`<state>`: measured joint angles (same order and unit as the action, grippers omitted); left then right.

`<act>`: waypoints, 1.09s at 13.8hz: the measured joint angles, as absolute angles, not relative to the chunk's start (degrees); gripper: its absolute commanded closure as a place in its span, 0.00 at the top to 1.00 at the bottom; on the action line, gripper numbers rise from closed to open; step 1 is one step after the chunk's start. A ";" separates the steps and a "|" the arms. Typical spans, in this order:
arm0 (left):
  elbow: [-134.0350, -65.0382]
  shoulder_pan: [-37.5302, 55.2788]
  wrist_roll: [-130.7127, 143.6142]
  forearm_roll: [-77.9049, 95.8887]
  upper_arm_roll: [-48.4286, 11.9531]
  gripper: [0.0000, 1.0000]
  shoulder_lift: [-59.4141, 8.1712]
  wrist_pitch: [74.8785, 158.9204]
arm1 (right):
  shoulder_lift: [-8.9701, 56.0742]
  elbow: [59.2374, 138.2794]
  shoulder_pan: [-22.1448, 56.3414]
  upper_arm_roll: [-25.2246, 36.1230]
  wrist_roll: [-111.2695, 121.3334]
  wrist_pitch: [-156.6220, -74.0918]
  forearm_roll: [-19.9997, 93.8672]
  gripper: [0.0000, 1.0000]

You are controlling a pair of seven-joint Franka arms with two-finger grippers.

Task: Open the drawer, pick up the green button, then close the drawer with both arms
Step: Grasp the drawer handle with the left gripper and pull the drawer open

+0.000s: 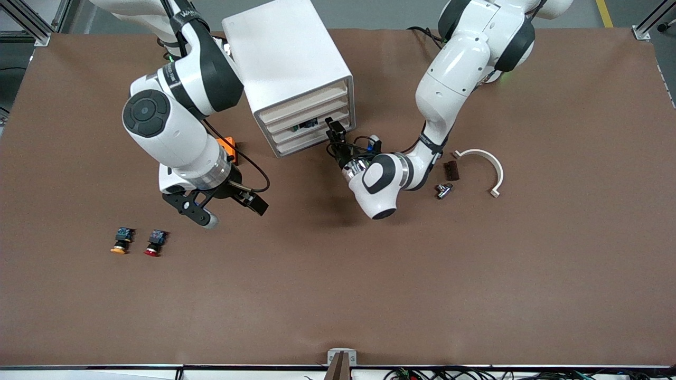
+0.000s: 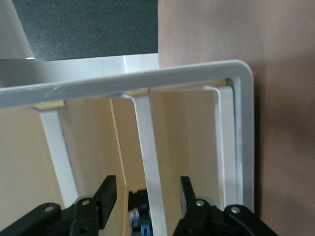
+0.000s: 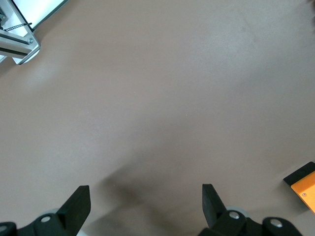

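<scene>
The white cabinet (image 1: 285,58) stands at the table's robot end, its four drawer fronts facing away from the robot. My left gripper (image 1: 334,133) is at the third drawer (image 1: 311,131), open, its fingers (image 2: 110,191) on either side of the drawer's white front strip (image 2: 150,147) without touching it. The button (image 1: 306,125) lies inside; only its black body and blue block (image 2: 139,214) show between the jaws, but its green cap shows in the front view. My right gripper (image 1: 232,210) hangs open over bare table (image 3: 147,98), nothing between its fingers (image 3: 78,199).
An orange-capped button (image 1: 120,241) and a red-capped one (image 1: 155,244) lie near the right arm's end. An orange block (image 1: 228,146) sits beside the cabinet. Toward the left arm's end lie a white curved bracket (image 1: 483,166), a brown piece (image 1: 450,170) and a metal fitting (image 1: 443,190).
</scene>
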<state>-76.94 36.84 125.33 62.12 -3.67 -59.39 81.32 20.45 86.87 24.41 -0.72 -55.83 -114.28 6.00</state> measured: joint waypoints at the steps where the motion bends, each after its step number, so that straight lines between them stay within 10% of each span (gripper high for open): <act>1: -77.28 37.22 125.33 62.12 -3.69 0.46 -59.44 80.71 | 20.45 86.87 24.41 -0.72 -55.83 -114.28 6.00 1.00; 8: -79.50 37.76 125.33 62.12 -3.69 0.09 -59.50 80.07 | 20.51 86.87 24.41 -0.72 -55.84 -114.19 6.00 1.00; 15: -79.57 37.07 126.08 62.12 -3.65 0.09 -59.50 80.03 | 21.01 86.92 24.52 -0.84 -57.62 -112.99 6.00 1.00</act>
